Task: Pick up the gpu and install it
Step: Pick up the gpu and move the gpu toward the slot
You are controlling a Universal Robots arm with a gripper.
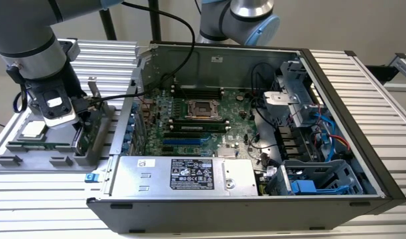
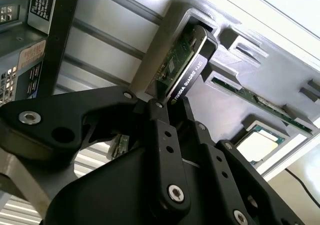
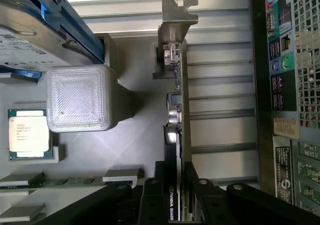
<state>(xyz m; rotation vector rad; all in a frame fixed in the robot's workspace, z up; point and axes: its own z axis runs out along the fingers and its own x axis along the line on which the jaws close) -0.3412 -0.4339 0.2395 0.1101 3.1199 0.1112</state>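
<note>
The gpu (image 1: 91, 119) stands on edge in a slot of the grey parts tray (image 1: 30, 162), at the exterior view's left, beside the open computer case (image 1: 336, 124). Its silver bracket (image 3: 176, 20) points away from the wrist. My gripper (image 1: 78, 130) has come down over the card. In both wrist views the black fingers (image 3: 150, 197) press against the two faces of the gpu (image 3: 176, 120), one on the black cooler side (image 2: 187, 67). My gripper (image 2: 167, 105) is shut on the card, whose lower edge still sits in the tray slot.
A processor chip (image 3: 29, 134) and a thin memory stick (image 2: 260, 102) lie in the tray, with a hard drive in a blue frame (image 3: 40, 20) nearby. The motherboard (image 1: 196, 119) with blue card slots (image 1: 183, 142) lies inside the case. A second arm (image 1: 246, 20) stands behind it.
</note>
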